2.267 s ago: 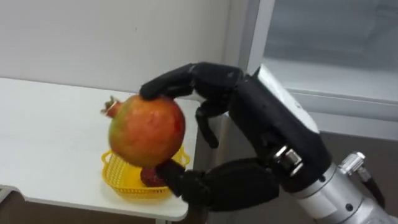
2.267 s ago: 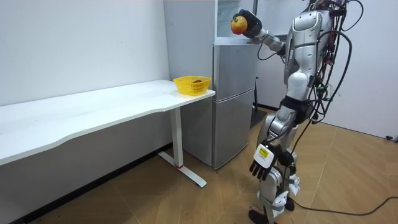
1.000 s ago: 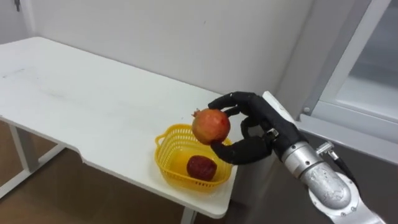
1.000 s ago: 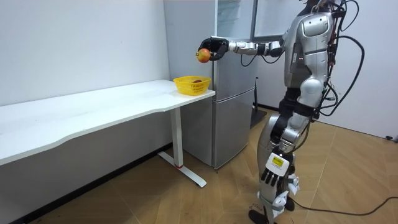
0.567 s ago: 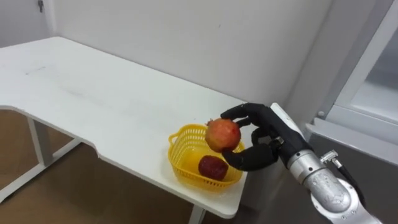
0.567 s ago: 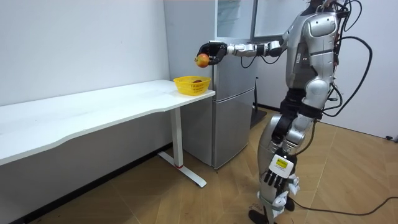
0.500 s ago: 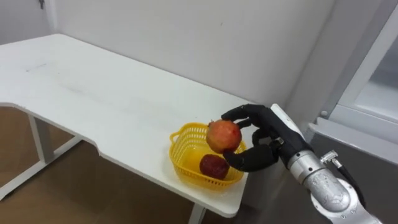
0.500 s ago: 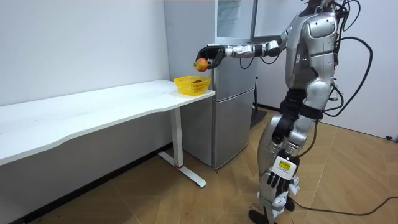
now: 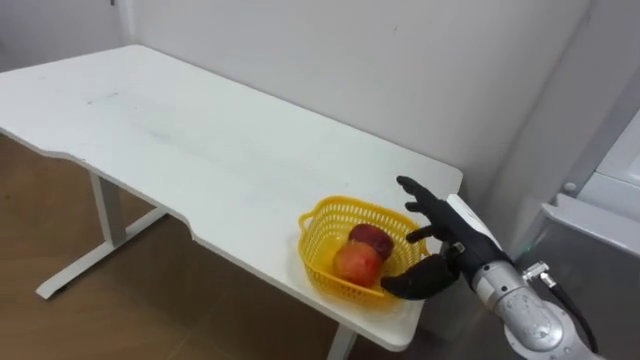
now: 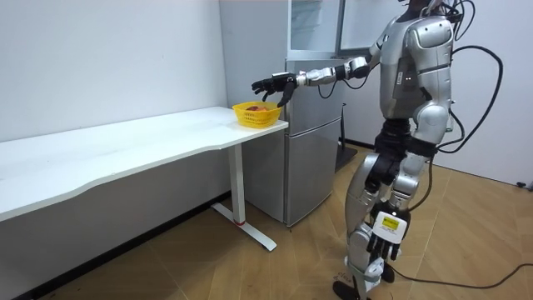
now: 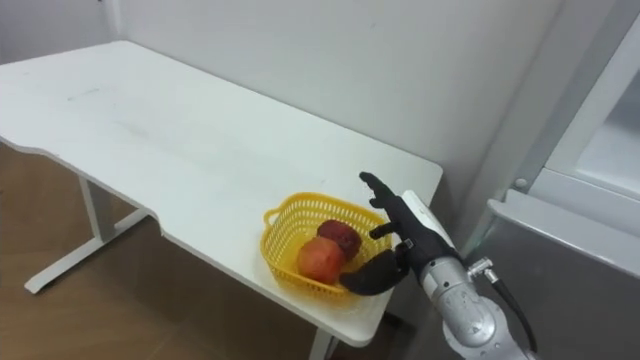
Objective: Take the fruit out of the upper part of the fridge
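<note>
A yellow basket (image 9: pixel 316 258) stands at the white table's (image 9: pixel 180 140) near corner, next to the fridge. In it lie a red-orange pomegranate (image 9: pixel 358 264) and, behind that, a dark red fruit (image 9: pixel 371 239). My right hand (image 9: pixel 452 248) hovers at the basket's right rim, open, with fingers spread above the fruit and thumb low by the rim, holding nothing. In the room view the right hand (image 10: pixel 271 84) reaches out over the basket (image 10: pixel 256 113) while I stand in front of the fridge (image 10: pixel 312 142). My left hand (image 10: pixel 385 244) hangs low by my leg with relaxed fingers.
The grey fridge's top (image 9: pixel 590 225) lies just right of the table corner, with the upper compartment's glass front (image 10: pixel 315 23) above it. The long table runs off to the left along a white wall. Wooden floor lies below the table's front edge.
My right hand carried the pomegranate from in front of the upper fridge down over the basket and let go; the fruit now lies in the basket and the fingers have spread open.
</note>
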Robot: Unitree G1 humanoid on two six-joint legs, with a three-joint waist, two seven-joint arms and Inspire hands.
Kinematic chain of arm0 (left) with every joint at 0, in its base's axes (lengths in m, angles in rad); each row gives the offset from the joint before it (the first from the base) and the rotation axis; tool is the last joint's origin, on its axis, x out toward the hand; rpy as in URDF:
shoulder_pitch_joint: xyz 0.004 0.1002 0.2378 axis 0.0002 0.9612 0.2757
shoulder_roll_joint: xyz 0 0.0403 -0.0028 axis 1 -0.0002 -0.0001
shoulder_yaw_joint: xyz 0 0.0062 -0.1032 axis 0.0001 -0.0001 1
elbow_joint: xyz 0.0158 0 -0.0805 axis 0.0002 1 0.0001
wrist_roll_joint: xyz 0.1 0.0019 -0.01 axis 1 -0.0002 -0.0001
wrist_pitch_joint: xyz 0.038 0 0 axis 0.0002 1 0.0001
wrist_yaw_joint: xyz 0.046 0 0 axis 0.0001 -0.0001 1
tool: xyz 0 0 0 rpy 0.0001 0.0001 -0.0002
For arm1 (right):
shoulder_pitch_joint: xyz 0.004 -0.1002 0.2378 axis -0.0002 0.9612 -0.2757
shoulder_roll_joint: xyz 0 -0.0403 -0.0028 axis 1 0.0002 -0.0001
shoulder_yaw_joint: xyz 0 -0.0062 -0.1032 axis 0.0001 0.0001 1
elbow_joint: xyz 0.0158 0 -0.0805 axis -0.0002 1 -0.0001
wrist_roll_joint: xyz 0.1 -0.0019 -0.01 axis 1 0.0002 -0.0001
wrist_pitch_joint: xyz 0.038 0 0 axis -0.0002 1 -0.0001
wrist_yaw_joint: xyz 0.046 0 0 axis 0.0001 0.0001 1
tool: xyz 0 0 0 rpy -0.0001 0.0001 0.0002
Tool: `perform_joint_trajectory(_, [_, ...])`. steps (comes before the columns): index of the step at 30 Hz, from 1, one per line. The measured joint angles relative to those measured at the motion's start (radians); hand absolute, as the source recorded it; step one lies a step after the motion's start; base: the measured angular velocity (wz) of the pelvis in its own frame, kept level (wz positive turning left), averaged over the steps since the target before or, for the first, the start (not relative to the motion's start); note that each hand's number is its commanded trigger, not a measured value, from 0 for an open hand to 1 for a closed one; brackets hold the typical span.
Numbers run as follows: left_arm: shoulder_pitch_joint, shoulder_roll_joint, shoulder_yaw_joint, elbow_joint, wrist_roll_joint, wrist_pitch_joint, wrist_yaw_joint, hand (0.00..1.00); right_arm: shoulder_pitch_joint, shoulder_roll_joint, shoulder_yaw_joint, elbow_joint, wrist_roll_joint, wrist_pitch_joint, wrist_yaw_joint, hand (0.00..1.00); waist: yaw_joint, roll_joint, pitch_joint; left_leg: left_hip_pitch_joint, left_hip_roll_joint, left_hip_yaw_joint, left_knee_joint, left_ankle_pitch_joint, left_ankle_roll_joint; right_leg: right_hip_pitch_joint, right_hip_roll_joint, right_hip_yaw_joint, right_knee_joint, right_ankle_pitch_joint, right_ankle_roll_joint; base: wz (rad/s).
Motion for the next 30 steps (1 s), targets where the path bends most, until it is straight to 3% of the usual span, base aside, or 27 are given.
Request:
perform_joint_trajectory(9, [-0.021,0.000,0.000,-0.016,0.001,0.004,0.000,0.00,0.000,0.000,0.012,0.034,0.011,0.003,-0.004,0.00,0.016,0.015,-0.0105,0.010,0.000,0.000,-0.001,0.000,0.000,0.005,0.000,0.002,0.000,0.000,0.000,0.00])
perform_joint_trajectory(25, [-0.038,-0.001,0.000,-0.017,0.001,0.001,0.015,0.00,0.000,0.000,0.012,0.030,0.057,0.003,-0.003,0.00,0.014,0.014,-0.0115,0.028,0.002,0.014,-0.005,0.001,0.000,0.014,-0.002,0.016,0.002,0.001,0.000,-0.02])
perform_joint_trajectory(30, [-0.021,-0.001,0.001,-0.015,0.001,-0.002,0.017,0.00,0.000,0.000,0.005,-0.040,0.058,0.002,-0.006,0.00,-0.014,0.016,-0.0103,0.027,0.001,0.013,-0.002,0.000,0.000,0.020,-0.002,0.012,0.002,0.001,0.000,0.02])
